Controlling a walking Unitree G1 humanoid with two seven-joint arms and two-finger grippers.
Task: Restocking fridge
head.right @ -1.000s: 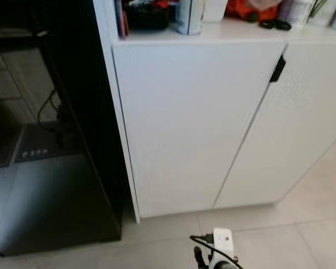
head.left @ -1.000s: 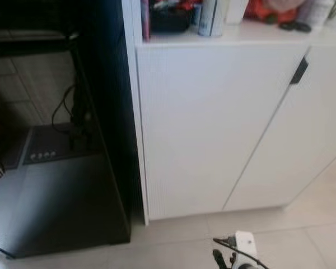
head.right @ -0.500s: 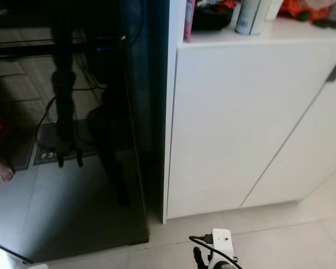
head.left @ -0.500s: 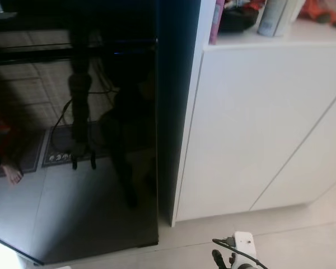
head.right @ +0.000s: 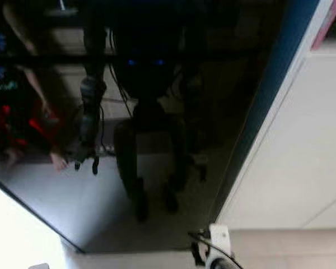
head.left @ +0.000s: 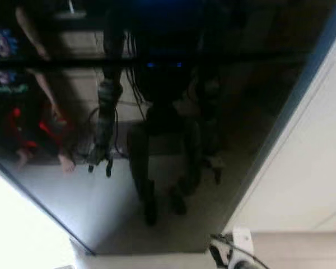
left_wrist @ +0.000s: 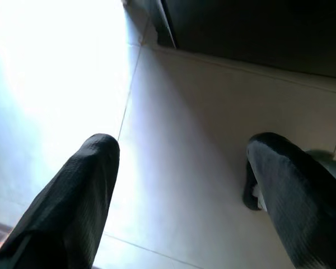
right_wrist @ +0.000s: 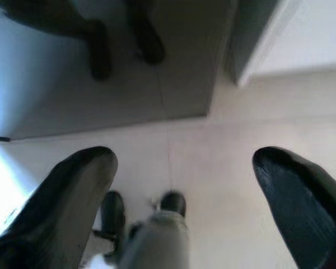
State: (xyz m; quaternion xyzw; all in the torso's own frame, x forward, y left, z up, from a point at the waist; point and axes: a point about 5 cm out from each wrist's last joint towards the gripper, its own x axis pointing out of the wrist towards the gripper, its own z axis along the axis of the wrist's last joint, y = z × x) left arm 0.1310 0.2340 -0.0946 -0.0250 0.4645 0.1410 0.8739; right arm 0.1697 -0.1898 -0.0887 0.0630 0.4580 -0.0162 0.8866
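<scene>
The fridge (head.left: 157, 168) is a tall glossy black door, shut, standing right in front of me. Its surface mirrors my own dark body and legs. Both arms hang low by the floor. In the left wrist view my left gripper (left_wrist: 182, 151) is open over pale floor tiles, with the fridge's lower edge (left_wrist: 257, 33) just beyond it. In the right wrist view my right gripper (right_wrist: 182, 159) is open too, with nothing between its fingers (right_wrist: 78, 185), above my own feet (right_wrist: 157, 224) and facing the fridge's base (right_wrist: 73, 84).
A white cabinet (head.left: 308, 179) stands against the fridge's right side, also in the right wrist view (right_wrist: 313, 39). A bright white surface (head.left: 22, 230) borders the fridge at lower left. The door reflects a person in a dark top with a bare foot (head.left: 64, 163). Pale tiles (head.left: 302, 249) lie underfoot.
The camera has swung left: the fridge door now takes up most of the head views and the white cabinet has slid to the right edge. The things themselves have not moved.
</scene>
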